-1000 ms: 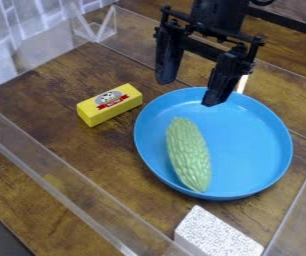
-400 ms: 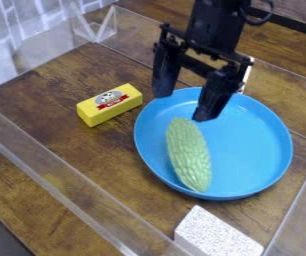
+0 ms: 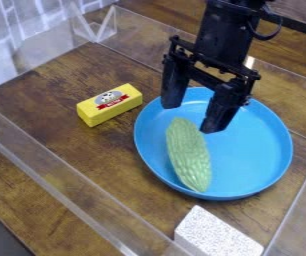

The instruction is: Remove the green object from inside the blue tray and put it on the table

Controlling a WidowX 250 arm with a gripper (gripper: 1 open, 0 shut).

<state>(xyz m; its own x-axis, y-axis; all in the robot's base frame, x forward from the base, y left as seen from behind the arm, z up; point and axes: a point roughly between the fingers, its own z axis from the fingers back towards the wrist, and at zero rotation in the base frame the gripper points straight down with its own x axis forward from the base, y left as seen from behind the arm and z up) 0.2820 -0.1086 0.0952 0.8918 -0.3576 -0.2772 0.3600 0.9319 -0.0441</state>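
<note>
The pale green, bumpy green object [image 3: 189, 154] lies lengthwise inside the round blue tray [image 3: 267, 162], towards its left half. My gripper [image 3: 195, 108] hangs just above the far end of the green object, pointing steeply down, open, with one dark finger [image 3: 173, 88] over the tray's far-left rim and the other [image 3: 223, 107] over the tray's inside. Nothing is between the fingers. The tray rests on the dark wooden table [image 3: 62, 140].
A yellow rectangular block [image 3: 109, 104] lies on the table left of the tray. A speckled white sponge block [image 3: 217, 234] sits at the front, just below the tray. Clear plastic walls [image 3: 49, 195] border the table at front and left.
The gripper has come down and towards the front, from over the tray's far rim to just above the green object's far end. It stayed open. Nothing else moved.
</note>
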